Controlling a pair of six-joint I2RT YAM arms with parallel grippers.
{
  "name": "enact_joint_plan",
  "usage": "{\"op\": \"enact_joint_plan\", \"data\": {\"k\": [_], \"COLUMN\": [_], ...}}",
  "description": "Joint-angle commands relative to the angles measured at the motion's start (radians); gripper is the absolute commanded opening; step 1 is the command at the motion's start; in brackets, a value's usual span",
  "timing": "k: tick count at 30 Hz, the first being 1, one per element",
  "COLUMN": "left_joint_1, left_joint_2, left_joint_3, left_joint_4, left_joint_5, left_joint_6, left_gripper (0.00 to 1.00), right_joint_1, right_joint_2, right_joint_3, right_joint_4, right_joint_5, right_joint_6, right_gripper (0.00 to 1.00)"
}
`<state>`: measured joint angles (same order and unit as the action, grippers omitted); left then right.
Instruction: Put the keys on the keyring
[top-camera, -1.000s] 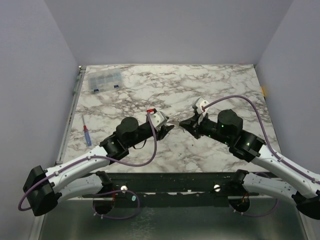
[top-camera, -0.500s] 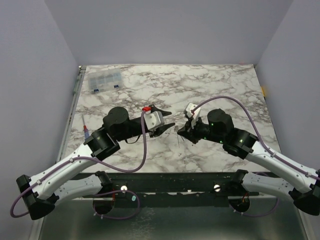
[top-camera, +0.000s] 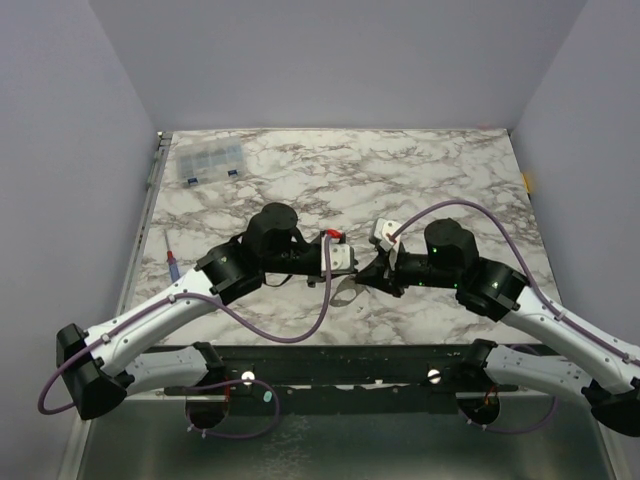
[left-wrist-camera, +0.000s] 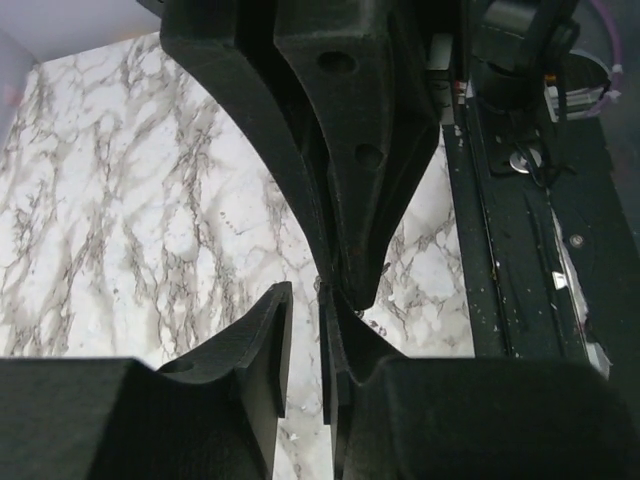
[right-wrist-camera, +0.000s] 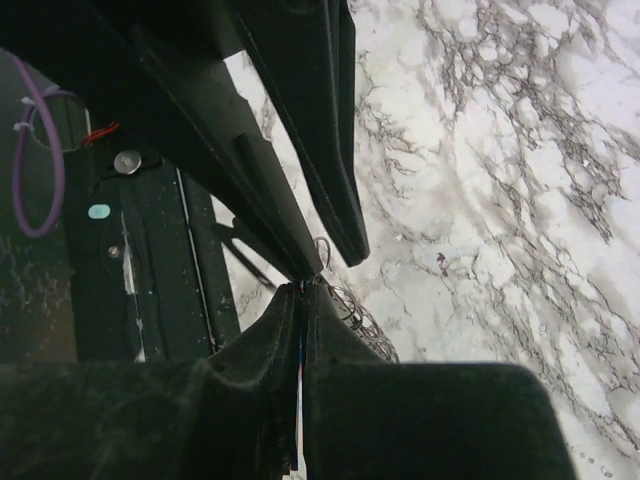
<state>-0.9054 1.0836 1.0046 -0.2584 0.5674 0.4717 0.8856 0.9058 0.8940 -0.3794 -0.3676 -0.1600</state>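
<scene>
In the top view my left gripper (top-camera: 352, 266) and right gripper (top-camera: 376, 274) meet tip to tip over the near middle of the marble table (top-camera: 440, 170). In the right wrist view my right gripper (right-wrist-camera: 302, 290) is shut, with a thin blue sliver, the keyring's tag, between its pads. The keyring's thin wire loops (right-wrist-camera: 352, 306) show beside its tip. In the left wrist view my left gripper (left-wrist-camera: 305, 300) is open, with bare marble in the gap, and the right gripper's tip touches its right finger (left-wrist-camera: 345, 345). I see no keys; they are hidden or out of view.
A clear compartment box (top-camera: 210, 160) stands at the far left. A blue-handled, red-tipped screwdriver (top-camera: 174, 268) lies near the left edge. A small yellow piece (top-camera: 527, 181) sits on the right edge. A black rail (top-camera: 350, 362) runs along the near edge.
My left arm has swung right, bringing its gripper up to the right gripper's tip. The right gripper has shifted slightly nearer, still shut.
</scene>
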Motion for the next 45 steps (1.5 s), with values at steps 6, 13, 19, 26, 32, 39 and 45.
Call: {"op": "enact_joint_plan", "data": {"k": [6, 13, 19, 26, 32, 39, 45], "left_joint_1": [0.004, 0.004, 0.004, 0.004, 0.004, 0.004, 0.005], "left_joint_2": [0.038, 0.029, 0.019, 0.046, 0.068, 0.107, 0.108], "left_joint_3": [0.071, 0.049, 0.033, 0.025, 0.026, 0.035, 0.035], "left_joint_4": [-0.135, -0.150, -0.149, -0.151, -0.151, -0.151, -0.149], "left_joint_5": [0.130, 0.161, 0.167, 0.155, 0.152, 0.154, 0.146], "left_joint_6": [0.109, 0.119, 0.125, 0.129, 0.137, 0.127, 0.139], "left_gripper": [0.20, 0.27, 0.39, 0.36, 0.26, 0.12, 0.00], "right_joint_1": [0.004, 0.004, 0.004, 0.004, 0.004, 0.004, 0.004], "right_joint_2": [0.006, 0.007, 0.014, 0.010, 0.009, 0.004, -0.003], "right_joint_3": [0.063, 0.081, 0.087, 0.102, 0.113, 0.112, 0.107], "right_joint_4": [-0.076, -0.103, -0.116, -0.109, -0.112, -0.101, -0.091], "right_joint_5": [-0.074, -0.062, -0.064, -0.075, -0.107, -0.136, -0.146], "right_joint_6": [-0.071, -0.085, -0.084, -0.087, -0.090, -0.099, -0.105], "right_gripper": [0.01, 0.01, 0.01, 0.01, 0.01, 0.01, 0.01]}}
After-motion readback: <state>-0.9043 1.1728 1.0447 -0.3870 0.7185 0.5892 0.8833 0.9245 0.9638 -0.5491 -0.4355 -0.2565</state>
